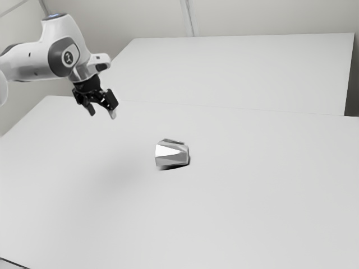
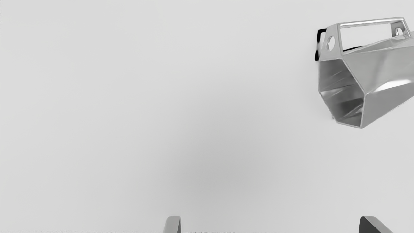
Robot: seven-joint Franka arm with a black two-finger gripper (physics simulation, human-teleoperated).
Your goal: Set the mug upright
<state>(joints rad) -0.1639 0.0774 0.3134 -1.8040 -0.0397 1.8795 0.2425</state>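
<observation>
Exterior view, and we've got the gripper [image 1: 102, 114] hanging high at the upper left of the frame, well clear of the pale table [image 1: 252, 196]. Near the middle of that same frame, there's our mug [image 1: 172, 153], down on its side on the tabletop, so not upright as we look at it. Over to the wrist view: the fingers [image 2: 172, 225] are spread wide, with nothing pinched between them, just bare tabletop beyond. We can look right into the mug's angular mouth [image 2: 343, 94] here, and the handle [image 2: 372, 22] juts out from its flank.

So, where are we in the job? We'd call it the reach for a grasp. What does the next move want? We'd say a swing across toward the frame's middle, then down, fingers apart, lined up to straddle the faceted body. Once there's a firm hold, it's a lift and a tip to bring that mouth round to face up. Careful, folks: those slanted metal sides look slick to us, and a lopsided squeeze could roll the mug away.
</observation>
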